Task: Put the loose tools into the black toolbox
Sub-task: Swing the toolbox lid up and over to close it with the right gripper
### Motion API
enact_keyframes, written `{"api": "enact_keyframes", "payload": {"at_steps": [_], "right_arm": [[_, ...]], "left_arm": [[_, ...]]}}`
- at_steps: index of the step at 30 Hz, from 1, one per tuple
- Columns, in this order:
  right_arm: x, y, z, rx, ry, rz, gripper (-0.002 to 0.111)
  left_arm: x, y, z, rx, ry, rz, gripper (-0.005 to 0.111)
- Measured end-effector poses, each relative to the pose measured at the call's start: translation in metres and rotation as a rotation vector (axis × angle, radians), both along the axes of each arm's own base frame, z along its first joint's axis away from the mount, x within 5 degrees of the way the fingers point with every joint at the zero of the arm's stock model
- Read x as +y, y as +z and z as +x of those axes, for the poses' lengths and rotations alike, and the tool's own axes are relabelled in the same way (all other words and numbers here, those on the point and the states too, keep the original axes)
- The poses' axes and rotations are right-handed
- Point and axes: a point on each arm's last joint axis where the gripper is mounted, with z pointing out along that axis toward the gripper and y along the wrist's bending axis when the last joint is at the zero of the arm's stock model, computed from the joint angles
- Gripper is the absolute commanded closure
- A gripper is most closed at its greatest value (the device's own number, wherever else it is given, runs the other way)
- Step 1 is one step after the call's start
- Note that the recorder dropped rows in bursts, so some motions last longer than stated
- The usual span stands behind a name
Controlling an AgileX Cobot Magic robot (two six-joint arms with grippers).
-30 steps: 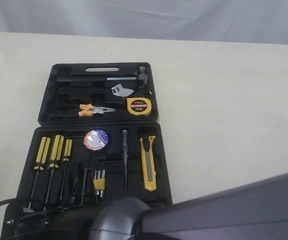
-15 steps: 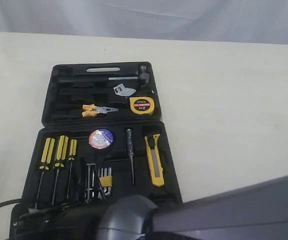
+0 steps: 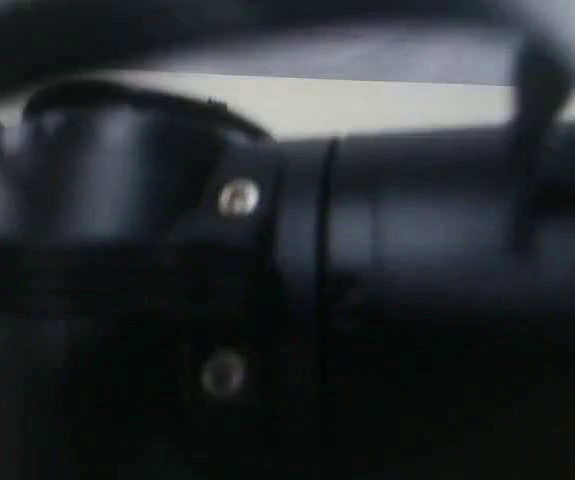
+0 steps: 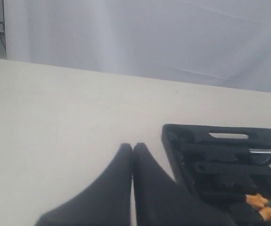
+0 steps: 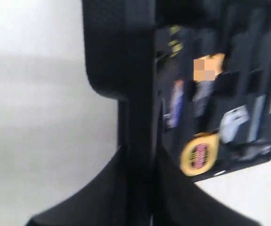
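- Your left gripper [image 4: 132,149]: jaws together, empty, above the table [image 4: 55,117].
- Your right gripper [image 5: 137,160]: jaws clamped on the black toolbox [image 5: 116,56] edge.
- Yellow tape measure [image 5: 199,154] and pliers [image 4: 259,207] sit inside the toolbox.
- Exterior view: a blurred arm [image 3: 417,250] fills it.

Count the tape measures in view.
1. The tape measure sits in the black toolbox, in the right wrist view. An arm blocks the exterior view, so others may be hidden.

No word, number or brand can be read in any view. The yellow-black round tape measure [image 5: 199,154] in the black toolbox [image 5: 116,47] bears a red label, but blur smears it past reading. A blurred dark arm [image 3: 417,250] fills the exterior view.
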Motion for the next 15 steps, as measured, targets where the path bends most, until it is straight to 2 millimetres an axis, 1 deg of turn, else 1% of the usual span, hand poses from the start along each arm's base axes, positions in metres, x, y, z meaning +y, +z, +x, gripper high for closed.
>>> {"api": "enact_keyframes", "payload": {"at_steps": [3,5,6,8,9,15], "right_arm": [[0.0,0.022,0.007,-0.017,-0.015,0.045,0.109],[0.0,0.03,0.014,-0.016,-0.026,0.064,0.109],[-0.002,0.035,0.027,-0.014,-0.036,0.069,0.109],[-0.005,0.038,0.043,-0.01,-0.02,0.058,0.109],[-0.011,0.038,0.06,-0.007,-0.019,0.049,0.109],[-0.038,0.029,0.125,0.015,-0.008,0.063,0.109]], "left_arm": [[0.0,0.0,0.0,0.0,0.0,0.0,0.107],[0.0,0.0,0.0,0.0,0.0,0.0,0.107],[0.0,0.0,0.0,0.0,0.0,0.0,0.107],[0.0,0.0,0.0,0.0,0.0,0.0,0.107],[0.0,0.0,0.0,0.0,0.0,0.0,0.107],[0.0,0.0,0.0,0.0,0.0,0.0,0.107]]}}
